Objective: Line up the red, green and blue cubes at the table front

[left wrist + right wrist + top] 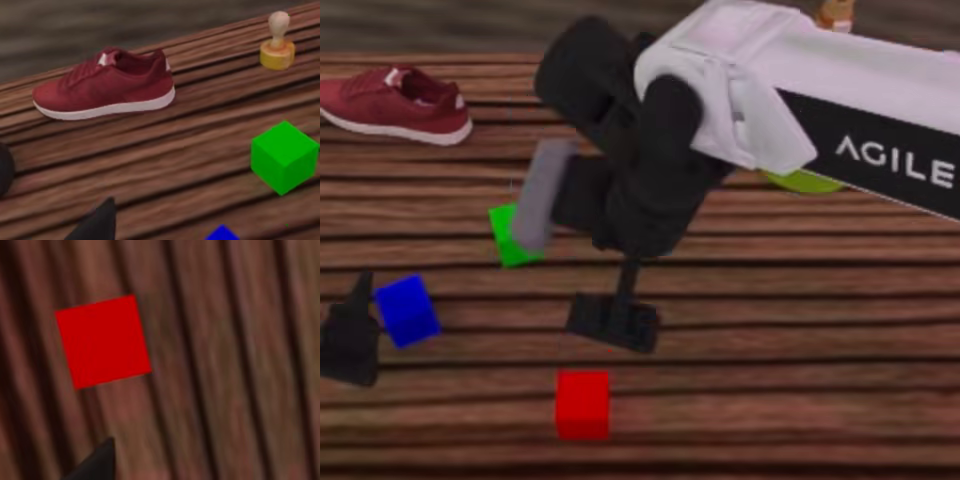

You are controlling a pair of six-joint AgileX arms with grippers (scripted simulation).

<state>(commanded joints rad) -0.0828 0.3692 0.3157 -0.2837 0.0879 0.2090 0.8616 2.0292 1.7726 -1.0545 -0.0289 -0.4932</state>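
Observation:
The red cube [582, 404] lies near the table [800, 340] front, a little left of the middle, and nothing touches it. My right gripper [614, 321] hovers open just behind it; in the right wrist view the red cube [103, 341] is clear of the one fingertip [97, 460] that shows. The green cube [508, 238] sits farther back, partly covered by my right arm. At the far left lies the blue cube [407, 310], with my left gripper [352, 335] open right beside it. The left wrist view shows the green cube [283, 156] and a corner of the blue cube [222, 233].
A maroon shoe [398, 103] lies at the back left. A yellow wooden stamp with a pale knob [276, 42] stands at the back. A lime-green object [805, 182] peeks out from under my right arm.

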